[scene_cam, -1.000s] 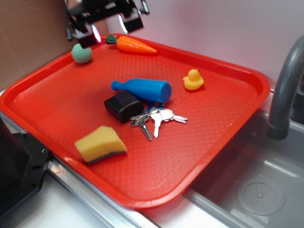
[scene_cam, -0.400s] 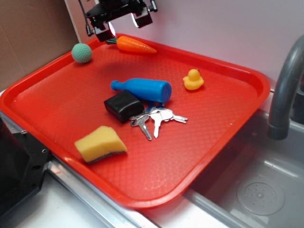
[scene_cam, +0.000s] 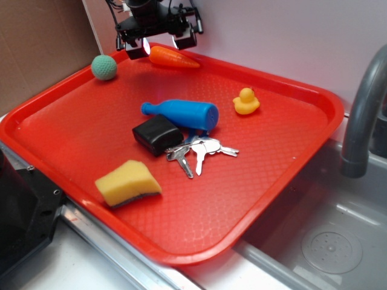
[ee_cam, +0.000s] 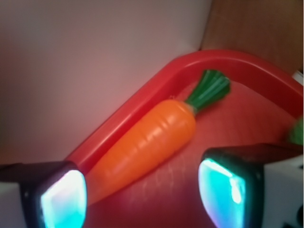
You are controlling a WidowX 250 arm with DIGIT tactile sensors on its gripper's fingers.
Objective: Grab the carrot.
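The orange carrot (scene_cam: 175, 58) lies along the far rim of the red tray (scene_cam: 78, 145), its green top pointing left. In the wrist view the carrot (ee_cam: 147, 142) runs diagonally against the rim, green top (ee_cam: 209, 89) at the upper right. My gripper (scene_cam: 160, 42) hovers open just above the carrot's orange body, its fingers spread on both sides. In the wrist view the gripper (ee_cam: 142, 199) is open, and the carrot's tapered tip lies next to the left fingertip (ee_cam: 61, 199).
On the tray lie a green ball (scene_cam: 104, 67), a blue bottle (scene_cam: 181, 112), a yellow duck (scene_cam: 246, 101), a black box (scene_cam: 157, 134), keys (scene_cam: 199, 151) and a yellow sponge (scene_cam: 127, 183). A white wall stands behind the tray. A grey faucet (scene_cam: 363, 109) and sink are at right.
My gripper has moved right and down from beside the green ball to over the carrot's orange body. It stays open. Nothing on the tray has moved.
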